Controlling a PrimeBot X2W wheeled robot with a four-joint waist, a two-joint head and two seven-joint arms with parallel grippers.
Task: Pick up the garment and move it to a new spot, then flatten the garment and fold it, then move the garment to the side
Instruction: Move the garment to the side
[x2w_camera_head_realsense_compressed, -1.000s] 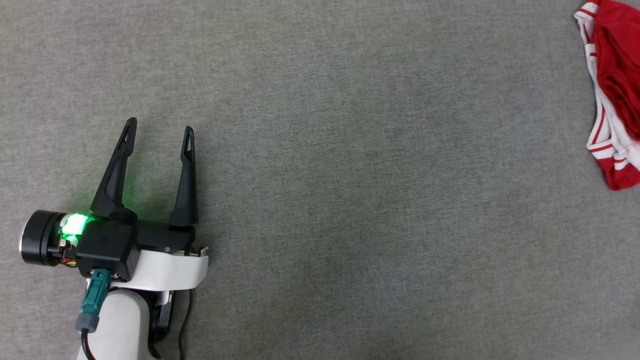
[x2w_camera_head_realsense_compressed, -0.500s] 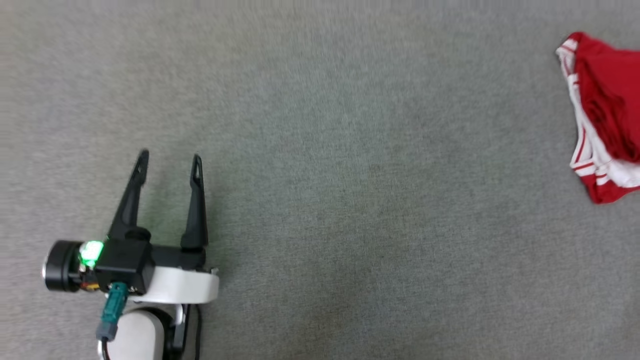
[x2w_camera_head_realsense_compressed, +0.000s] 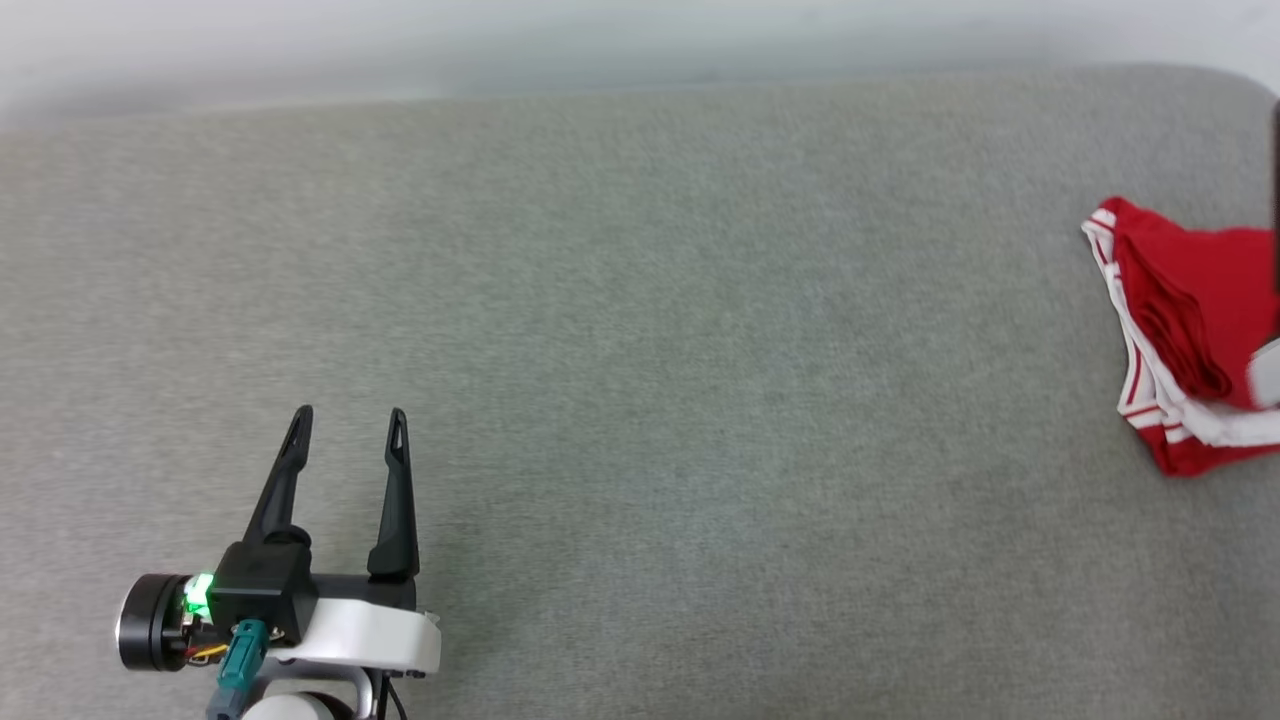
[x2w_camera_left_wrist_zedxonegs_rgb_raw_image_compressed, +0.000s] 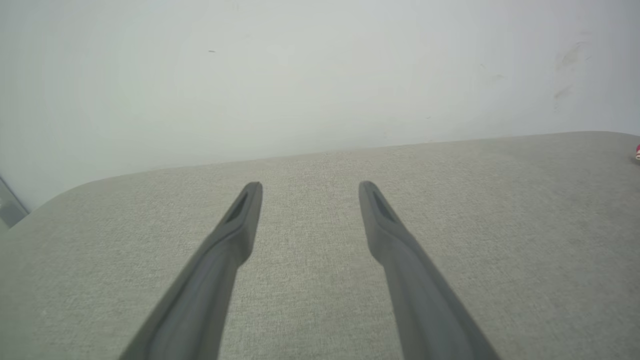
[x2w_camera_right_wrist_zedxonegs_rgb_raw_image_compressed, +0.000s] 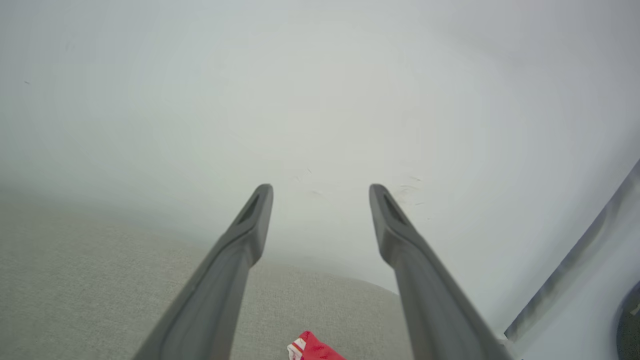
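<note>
The garment (x2w_camera_head_realsense_compressed: 1190, 330), red with white and red-striped trim, lies bunched on the grey cloth surface (x2w_camera_head_realsense_compressed: 700, 400) at the far right, cut off by the picture's edge. My left gripper (x2w_camera_head_realsense_compressed: 350, 414) stands open at the lower left, far from it, with nothing between its fingers. The left wrist view shows the left gripper (x2w_camera_left_wrist_zedxonegs_rgb_raw_image_compressed: 310, 186) open over bare cloth. In the right wrist view my right gripper (x2w_camera_right_wrist_zedxonegs_rgb_raw_image_compressed: 321, 189) is open and empty, raised above the surface, with a red corner of the garment (x2w_camera_right_wrist_zedxonegs_rgb_raw_image_compressed: 312, 349) below and between its fingers.
The grey surface ends at a pale wall (x2w_camera_head_realsense_compressed: 600, 40) along the far side, and its far right corner (x2w_camera_head_realsense_compressed: 1230, 85) is rounded. A dark strip (x2w_camera_head_realsense_compressed: 1277, 170) and a pale blur (x2w_camera_head_realsense_compressed: 1268, 372) cross the head view's right edge by the garment.
The whole head picture has shifted downward, so the camera has moved; the wall and the surface's far edge now show. The left gripper stays open. The garment lies as before.
</note>
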